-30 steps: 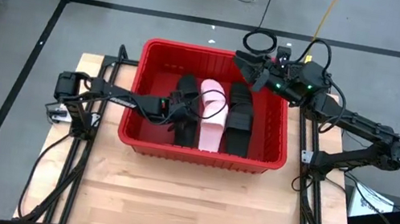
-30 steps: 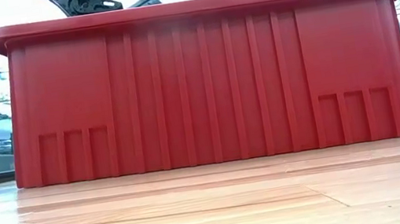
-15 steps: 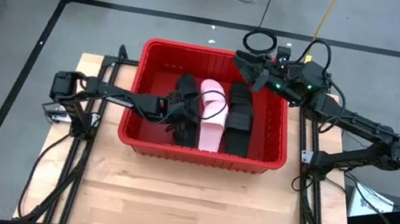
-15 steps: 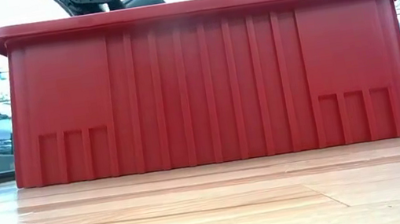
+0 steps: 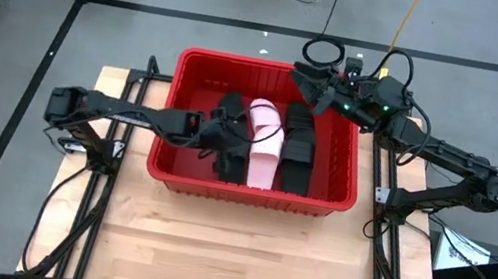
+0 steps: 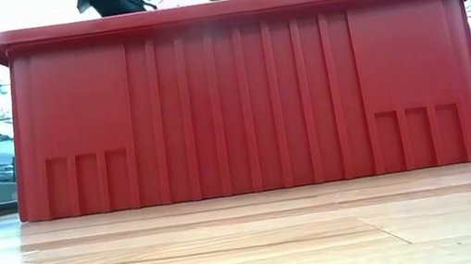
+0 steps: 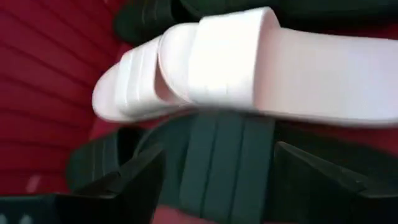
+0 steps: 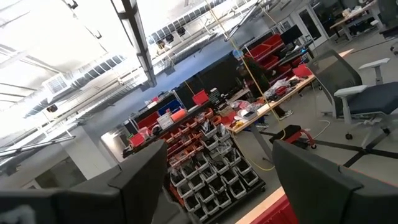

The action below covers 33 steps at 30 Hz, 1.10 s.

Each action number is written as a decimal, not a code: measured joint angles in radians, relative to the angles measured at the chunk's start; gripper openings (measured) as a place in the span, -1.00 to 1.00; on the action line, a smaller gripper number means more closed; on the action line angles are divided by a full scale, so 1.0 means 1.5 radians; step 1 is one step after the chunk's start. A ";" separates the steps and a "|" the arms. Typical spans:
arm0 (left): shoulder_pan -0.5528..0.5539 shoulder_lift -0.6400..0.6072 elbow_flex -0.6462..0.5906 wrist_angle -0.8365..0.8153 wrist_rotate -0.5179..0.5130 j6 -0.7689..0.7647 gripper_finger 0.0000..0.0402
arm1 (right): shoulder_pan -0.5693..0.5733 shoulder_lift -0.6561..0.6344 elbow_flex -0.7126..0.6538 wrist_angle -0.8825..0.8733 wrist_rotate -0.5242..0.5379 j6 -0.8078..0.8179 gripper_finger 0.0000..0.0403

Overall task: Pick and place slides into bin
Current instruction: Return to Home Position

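The red bin [image 5: 250,196] stands mid-table with slides lying on its floor: a black slide [image 5: 230,162] at the left, a pale pink slide [image 5: 266,147] in the middle and a black slide [image 5: 297,146] at the right. My left gripper [image 5: 219,141] is down inside the bin, open. In the left wrist view its fingers [image 7: 140,180] stand on either side of the black slide's strap [image 7: 217,180], with the pink slide [image 7: 249,68] just beyond. My right gripper [image 5: 303,80] hovers open over the bin's far right rim with nothing between its fingers.
In the low view the bin's tall near wall [image 6: 241,103] hides everything inside it. Bare wooden table [image 5: 241,250] lies between the bin and the near edge. Black frame rails [image 5: 98,195] run along both sides of the table.
My left gripper has opened and let go of the black slide, which now lies on the bin floor beside the pink one. The rear part of my left arm has swung toward the table's left edge.
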 joint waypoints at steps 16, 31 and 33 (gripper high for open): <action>-0.022 -0.156 0.020 -0.035 -0.041 -0.035 0.40 | -0.001 0.000 0.000 0.020 0.001 0.003 0.40; -0.046 -0.263 0.100 0.019 -0.051 -0.063 0.36 | 0.009 0.000 0.000 0.055 0.019 0.007 0.40; -0.052 -0.261 0.117 0.005 -0.067 -0.061 0.37 | 0.011 0.000 0.000 0.056 0.031 0.006 0.40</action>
